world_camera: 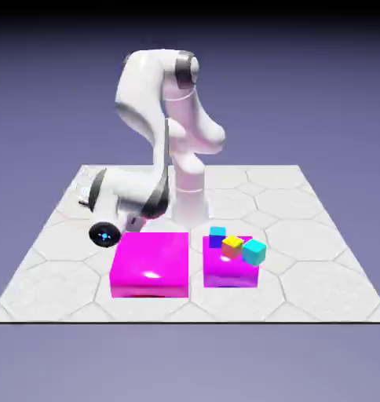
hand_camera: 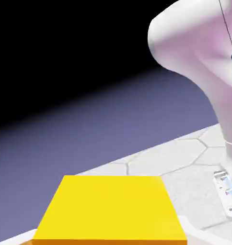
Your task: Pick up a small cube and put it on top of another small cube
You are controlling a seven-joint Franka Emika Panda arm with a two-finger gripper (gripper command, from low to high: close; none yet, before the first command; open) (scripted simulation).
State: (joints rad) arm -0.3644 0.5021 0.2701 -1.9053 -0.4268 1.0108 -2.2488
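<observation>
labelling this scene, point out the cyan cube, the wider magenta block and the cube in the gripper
cyan cube [world_camera: 253,253]: exterior view, front face
wider magenta block [world_camera: 152,255]: exterior view, top
yellow-topped cube [hand_camera: 110,206]: hand view, yellow face

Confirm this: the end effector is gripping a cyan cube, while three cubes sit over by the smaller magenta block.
Wrong on the held cube's colour: the hand view shows the end effector gripping a yellow-topped cube. The rest may stand.

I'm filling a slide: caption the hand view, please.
Yellow-faced cube held in the jaws, with the white robot arm and pale tiled tabletop beyond.
</observation>
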